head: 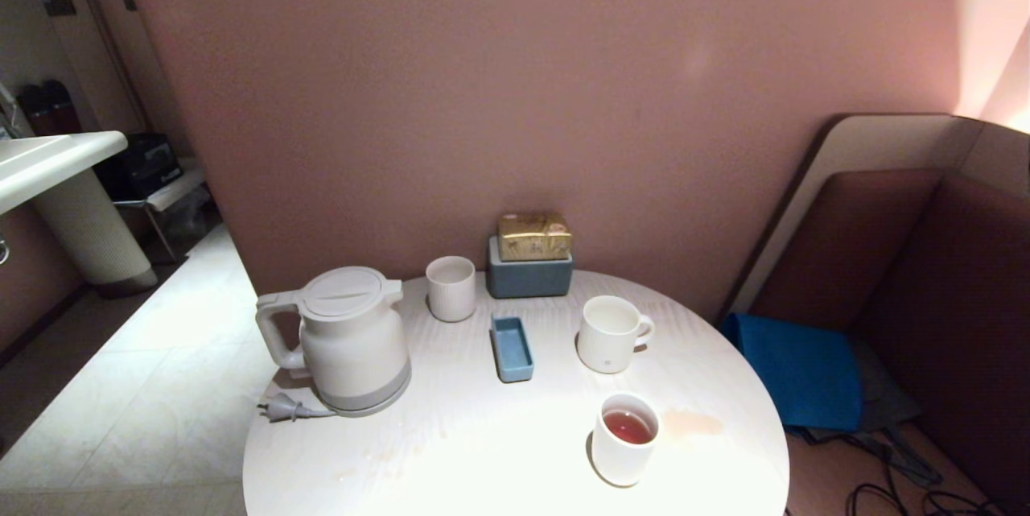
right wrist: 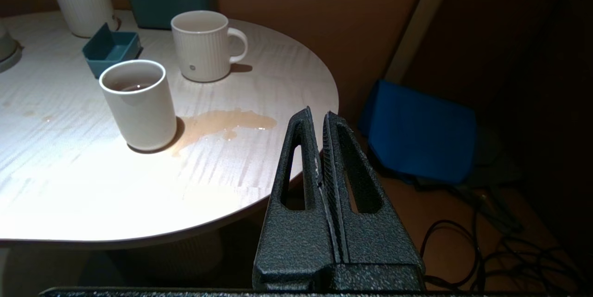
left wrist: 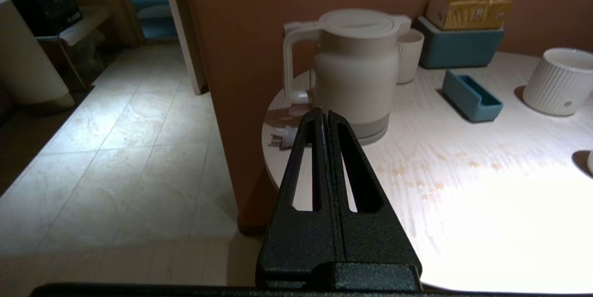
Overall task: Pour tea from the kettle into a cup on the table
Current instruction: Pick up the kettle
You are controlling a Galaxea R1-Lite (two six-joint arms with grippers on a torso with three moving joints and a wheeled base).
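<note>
I see a round white surface (head: 483,452) with faint wood grain against a dusty pink wall (head: 523,81); pale floor tiles (head: 137,387) lie beyond its left edge. The smooth off-white kettle (head: 346,343) stands at the left edge. The plain cup (head: 625,438) holding reddish tea (head: 628,426) sits near the right edge beside a brownish stain (head: 694,422). My left pincer (left wrist: 323,114) and right pincer (right wrist: 316,114) are both closed, empty, off the surface.

The head camera is looking down from above at the whole table (head: 483,452). The left wrist camera is facing the kettle (left wrist: 354,70) from low and close; the right wrist camera is facing the cup (right wrist: 138,104) across the table's edge. Both wrist views are sharing the mug (right wrist: 204,47).
</note>
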